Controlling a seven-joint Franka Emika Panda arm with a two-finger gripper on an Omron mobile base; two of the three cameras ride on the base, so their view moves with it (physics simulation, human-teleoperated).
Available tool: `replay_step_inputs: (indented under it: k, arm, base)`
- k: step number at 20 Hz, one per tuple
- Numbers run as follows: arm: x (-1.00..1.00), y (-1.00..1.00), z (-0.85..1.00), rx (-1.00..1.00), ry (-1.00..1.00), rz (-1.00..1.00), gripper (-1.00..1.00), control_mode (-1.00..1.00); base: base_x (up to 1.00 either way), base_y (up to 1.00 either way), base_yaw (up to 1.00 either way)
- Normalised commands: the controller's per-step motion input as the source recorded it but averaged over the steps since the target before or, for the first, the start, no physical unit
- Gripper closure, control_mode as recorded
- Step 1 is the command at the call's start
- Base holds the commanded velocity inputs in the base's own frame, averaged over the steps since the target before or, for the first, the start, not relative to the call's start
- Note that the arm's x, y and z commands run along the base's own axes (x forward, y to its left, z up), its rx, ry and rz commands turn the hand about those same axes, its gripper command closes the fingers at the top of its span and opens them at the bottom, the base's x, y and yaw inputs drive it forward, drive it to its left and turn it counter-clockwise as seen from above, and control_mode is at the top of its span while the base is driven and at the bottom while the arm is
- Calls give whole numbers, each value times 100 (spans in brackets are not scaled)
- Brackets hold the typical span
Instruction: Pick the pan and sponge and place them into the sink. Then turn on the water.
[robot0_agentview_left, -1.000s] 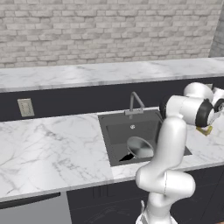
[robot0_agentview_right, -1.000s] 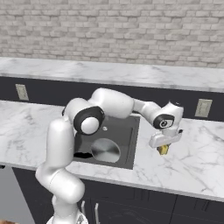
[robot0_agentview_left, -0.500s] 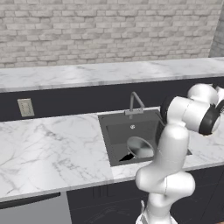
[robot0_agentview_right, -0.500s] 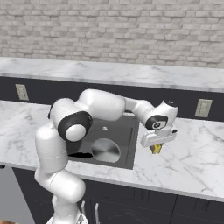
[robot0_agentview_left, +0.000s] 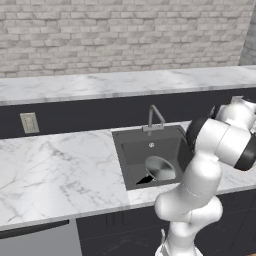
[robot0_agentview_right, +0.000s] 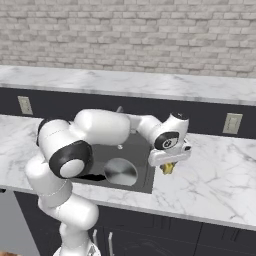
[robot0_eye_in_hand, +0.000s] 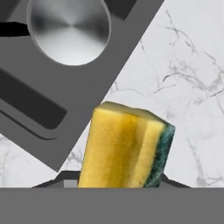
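Observation:
The yellow sponge (robot0_eye_in_hand: 124, 146), with a green scouring side, is clamped in my gripper (robot0_agentview_right: 169, 168), which is shut on it. It hangs a little above the marble counter, just right of the right rim of the sink (robot0_agentview_right: 142, 176). In the right base view the sponge (robot0_agentview_right: 169, 169) peeks out yellow below the hand. The round silver pan (robot0_agentview_right: 120, 171) lies in the dark basin, its black handle pointing toward the front left corner. The pan (robot0_eye_in_hand: 69, 28) and the sink (robot0_eye_in_hand: 30, 105) lie up and to the left in the hand view. The pan (robot0_agentview_left: 160, 168) shows in the sink (robot0_agentview_left: 135, 150).
A slim arched faucet (robot0_agentview_left: 155, 116) stands at the sink's back edge, with no stream under it. White marble counter (robot0_agentview_right: 215, 185) runs on both sides. Wall outlets (robot0_agentview_right: 232, 123) (robot0_agentview_left: 29, 123) sit on the dark backsplash. My arm's elbow arches over the basin.
My hand has carried the sponge left along the counter, from well right of the sink to just beside its right rim. The pan has stayed put.

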Motion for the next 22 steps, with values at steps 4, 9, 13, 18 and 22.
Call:
replay_step_inputs:
  k: [4,9,13,18,22]
  arm:
    - [-8,42,15,-7,-1,-5,100,-100]
    - [-10,44,6,-3,-2,-6,100,-100]
    - [-11,48,0,0,-5,-6,100,-100]
    - [-1,48,0,0,-4,-6,100,-100]
    - [0,44,0,1,-6,-4,100,-100]
  base:
    - [0,0,0]
    - [0,0,0]
    - [0,0,0]
    - [0,0,0]
    - [0,0,0]
